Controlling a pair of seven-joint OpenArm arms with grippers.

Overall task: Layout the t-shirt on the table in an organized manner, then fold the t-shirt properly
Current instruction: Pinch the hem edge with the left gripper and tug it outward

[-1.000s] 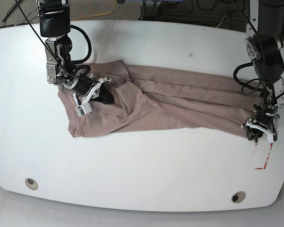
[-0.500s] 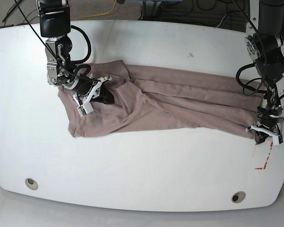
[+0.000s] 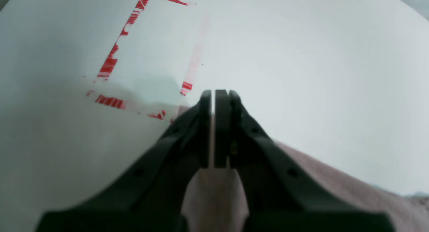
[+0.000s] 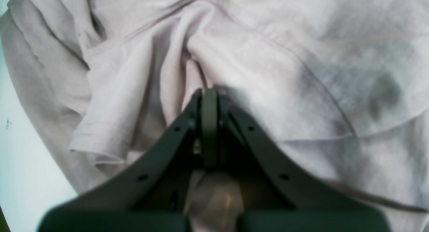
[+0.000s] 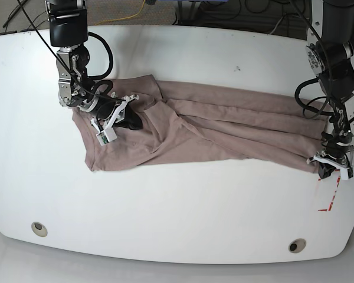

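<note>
The mauve-brown t-shirt (image 5: 224,127) lies stretched and wrinkled across the white table (image 5: 177,200), from left of centre to the right edge. My left gripper (image 5: 326,168) is shut on the t-shirt's right end, low at the table by the red tape mark (image 5: 330,194). In the left wrist view the jaws (image 3: 213,101) pinch thin fabric (image 3: 335,181) just short of the tape (image 3: 110,61). My right gripper (image 5: 133,121) is shut on a bunched fold at the shirt's left part; in the right wrist view the fingers (image 4: 209,104) clamp the gathered cloth (image 4: 268,74).
Two round grommet holes sit near the table's front edge, one at the left (image 5: 39,228) and one at the right (image 5: 296,245). Cables lie on the floor behind the table (image 5: 124,15). The table's right edge is close to my left gripper.
My left gripper has closed and moved slightly right, but the shirt's right end has hardly moved. The right gripper has hardly moved.
</note>
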